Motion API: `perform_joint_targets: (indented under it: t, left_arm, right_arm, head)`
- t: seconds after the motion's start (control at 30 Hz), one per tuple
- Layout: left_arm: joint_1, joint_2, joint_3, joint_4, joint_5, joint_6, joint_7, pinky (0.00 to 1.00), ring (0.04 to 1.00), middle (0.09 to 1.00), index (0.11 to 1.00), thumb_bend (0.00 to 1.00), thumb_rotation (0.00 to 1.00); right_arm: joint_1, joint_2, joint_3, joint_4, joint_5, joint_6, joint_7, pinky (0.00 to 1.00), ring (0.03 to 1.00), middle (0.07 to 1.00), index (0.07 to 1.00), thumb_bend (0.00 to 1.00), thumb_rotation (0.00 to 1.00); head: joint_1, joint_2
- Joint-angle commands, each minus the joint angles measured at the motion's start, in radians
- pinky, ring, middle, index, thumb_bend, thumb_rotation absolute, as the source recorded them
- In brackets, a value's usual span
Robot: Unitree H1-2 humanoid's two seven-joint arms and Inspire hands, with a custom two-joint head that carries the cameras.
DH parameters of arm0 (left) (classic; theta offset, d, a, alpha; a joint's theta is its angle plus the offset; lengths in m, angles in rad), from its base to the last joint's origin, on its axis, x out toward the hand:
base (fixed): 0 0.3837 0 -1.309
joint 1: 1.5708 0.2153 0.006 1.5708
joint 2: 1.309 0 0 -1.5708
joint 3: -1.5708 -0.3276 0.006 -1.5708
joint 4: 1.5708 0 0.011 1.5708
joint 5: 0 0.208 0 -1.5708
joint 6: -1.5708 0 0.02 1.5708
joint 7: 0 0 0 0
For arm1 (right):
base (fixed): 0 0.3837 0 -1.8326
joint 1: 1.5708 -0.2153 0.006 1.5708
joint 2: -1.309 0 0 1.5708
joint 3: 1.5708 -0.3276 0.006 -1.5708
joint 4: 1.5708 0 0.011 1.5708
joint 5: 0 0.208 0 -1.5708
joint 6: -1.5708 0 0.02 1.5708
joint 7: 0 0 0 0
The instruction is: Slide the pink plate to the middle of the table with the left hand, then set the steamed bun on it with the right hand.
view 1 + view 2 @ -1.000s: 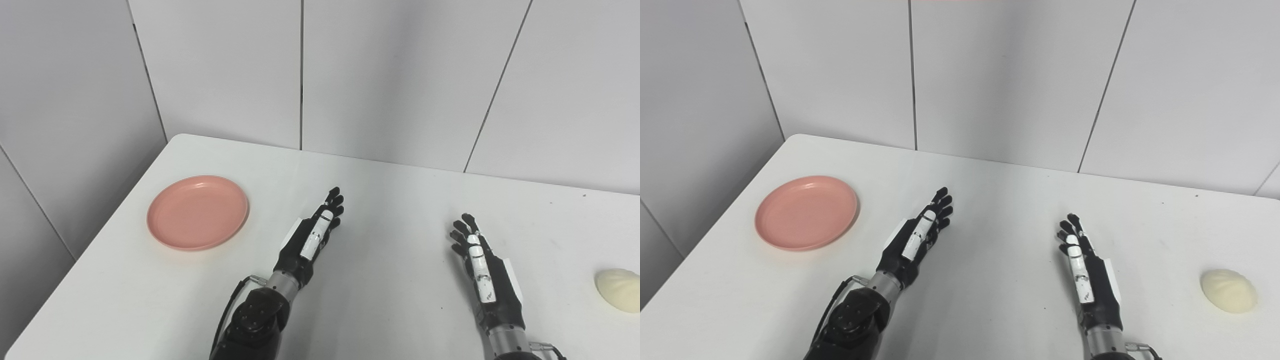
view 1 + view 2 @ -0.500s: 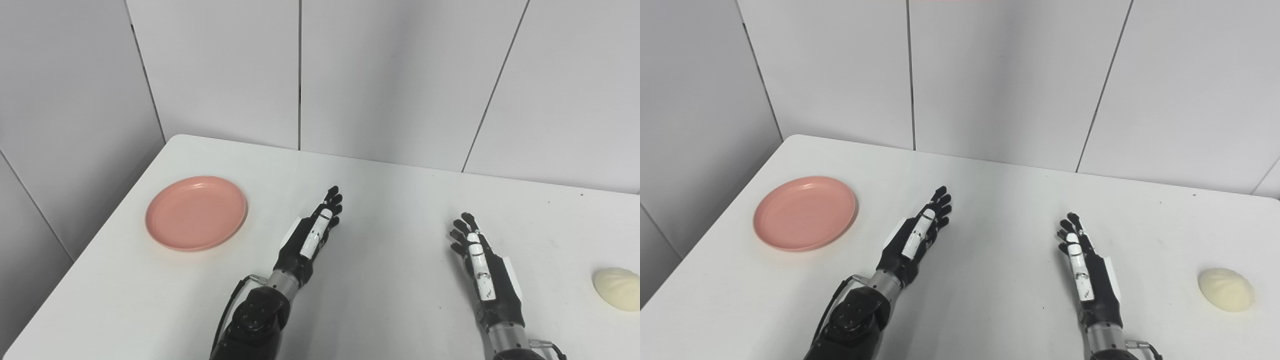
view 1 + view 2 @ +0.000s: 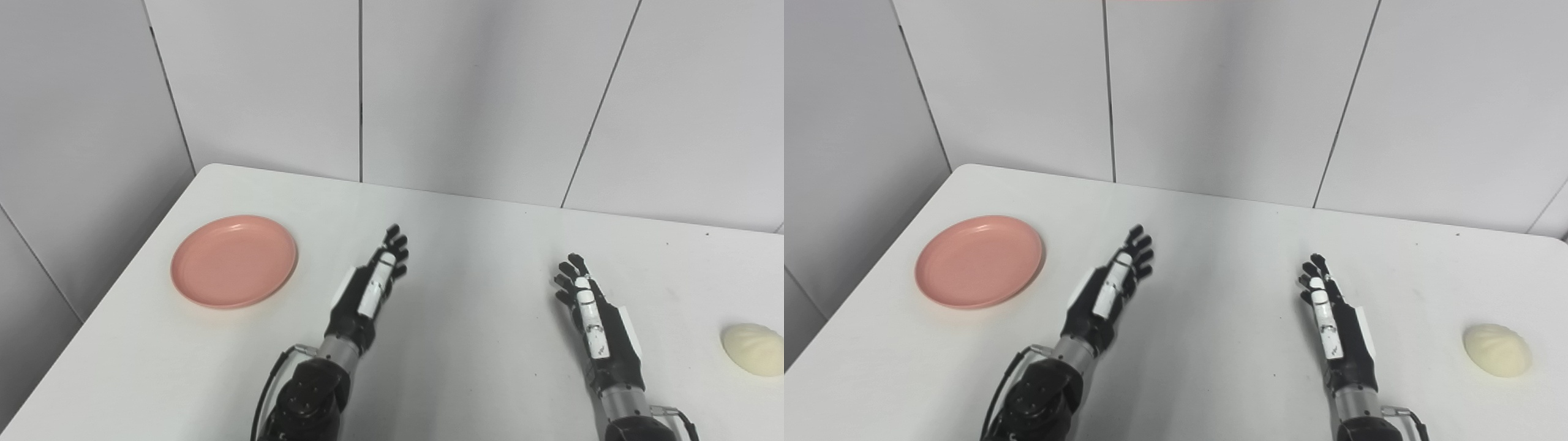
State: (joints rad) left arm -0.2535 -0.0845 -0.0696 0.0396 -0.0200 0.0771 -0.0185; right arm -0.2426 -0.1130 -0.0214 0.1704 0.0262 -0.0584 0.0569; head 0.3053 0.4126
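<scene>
While both hands (left hand (image 3: 370,288), right hand (image 3: 593,318)) hover empty with fingers spread, pink plate (image 3: 234,260) lies left.

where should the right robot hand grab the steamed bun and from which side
Take the steamed bun from above, fingers spread around its domed sides. It sits flat on the table, low and round, offering no edge. The right robot hand is open to its left.

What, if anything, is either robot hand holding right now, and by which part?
Nothing is held. The left hand and right hand are both open, apart from the pink plate and the steamed bun.
</scene>
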Motion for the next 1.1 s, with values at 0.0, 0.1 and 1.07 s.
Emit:
perform_joint_targets:
  t: [0.0, 0.1, 1.07]
  left_arm:
    - [-0.048, -0.01, 0.01, -0.078, 0.012, -0.009, 0.021, 0.94, 0.958, 0.976, 0.989, 0.44, 1.0]
    - [-0.061, -0.021, 0.033, -0.151, 0.015, 0.014, 0.053, 0.97, 0.954, 0.97, 0.98, 0.44, 1.0]
    - [-0.196, 0.033, 0.373, -0.406, -0.087, 0.025, 0.276, 0.92, 0.921, 0.939, 0.944, 0.44, 1.0]
  right_arm:
    - [0.028, -0.006, -0.008, 0.052, 0.007, -0.056, 0.006, 0.91, 0.904, 0.922, 0.941, 0.19, 1.0]
    - [0.022, -0.014, -0.012, 0.071, 0.015, -0.068, 0.012, 0.91, 0.905, 0.922, 0.942, 0.19, 1.0]
    - [0.015, -0.048, -0.024, 0.093, 0.033, -0.091, 0.037, 0.94, 0.923, 0.936, 0.957, 0.19, 1.0]
  head:
    - [0.003, -0.001]
    - [0.01, -0.001]
    - [0.074, -0.02]
